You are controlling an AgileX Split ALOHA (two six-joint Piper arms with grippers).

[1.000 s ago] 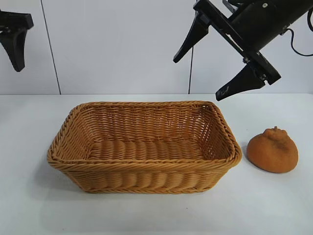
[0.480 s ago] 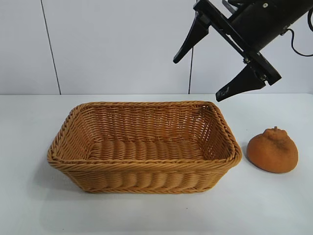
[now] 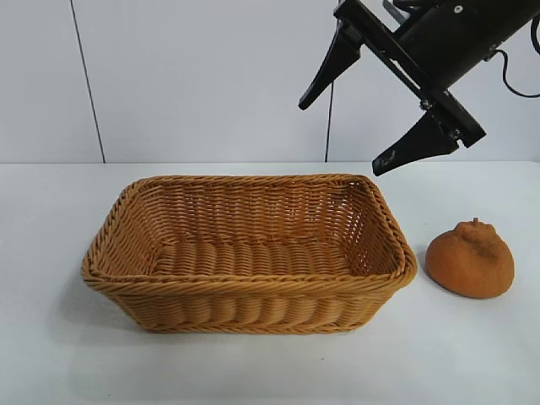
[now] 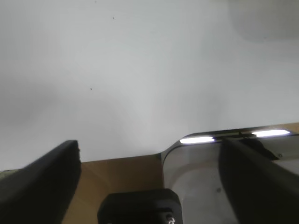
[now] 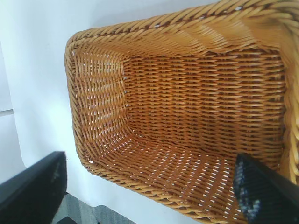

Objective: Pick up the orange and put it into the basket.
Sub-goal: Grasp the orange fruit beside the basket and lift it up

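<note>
A plain white table [image 3: 253,371] carries two things, and it runs back to a pale wall. The basket [image 3: 253,287] sits flat on the table near its middle, long side toward me, open top up, nothing inside. The orange [image 3: 470,258] rests on the tabletop at three o'clock from the basket, just beside its right end and not touching it, knob up. From the right wrist camera the basket [image 5: 182,140] shows its bare woven floor, with white table [image 5: 37,60] around its rim.

A white table [image 3: 51,363] stands before a pale panelled wall [image 3: 202,76] with dark seams.
</note>
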